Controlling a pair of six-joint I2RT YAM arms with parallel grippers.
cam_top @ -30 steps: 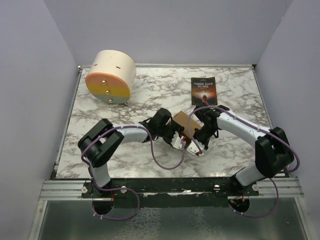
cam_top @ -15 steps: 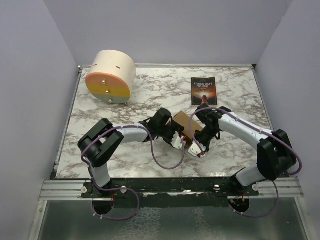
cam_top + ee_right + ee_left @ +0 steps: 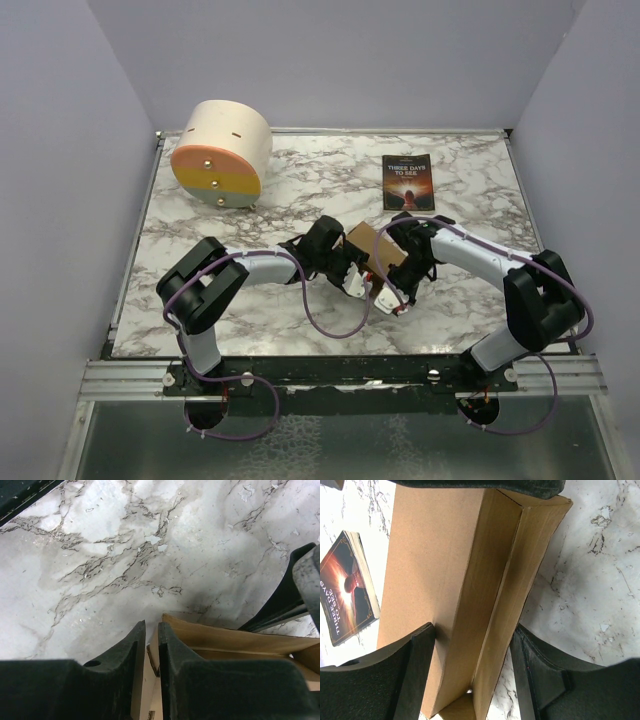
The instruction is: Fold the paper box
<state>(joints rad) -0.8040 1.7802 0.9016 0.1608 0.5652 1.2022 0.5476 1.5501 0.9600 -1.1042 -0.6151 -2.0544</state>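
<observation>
Jaws of my left gripper (image 3: 472, 630) are clamping the paper box (image 3: 435, 555) from both sides, one dark finger (image 3: 415, 675) pressing on its broad brown face and the other on the narrow folded side. On my right gripper (image 3: 151, 627) the jaws are standing almost together with only a thin slit between them. Brown cardboard is showing in that slit, but I cannot tell whether I am pinching it or only sitting against the box's corner. From above, both my arms are bending inward and meeting at the box, which is sitting between the two wrists near the middle of the marble table (image 3: 300, 180), raised on its edge with a flap open at one end. Just beyond the box, the dark-covered book (image 3: 407, 181) is lying flat. Well apart, at the far left corner, the cream cylinder (image 3: 222, 150) is resting on its side with its orange-yellow face turned toward me.
</observation>
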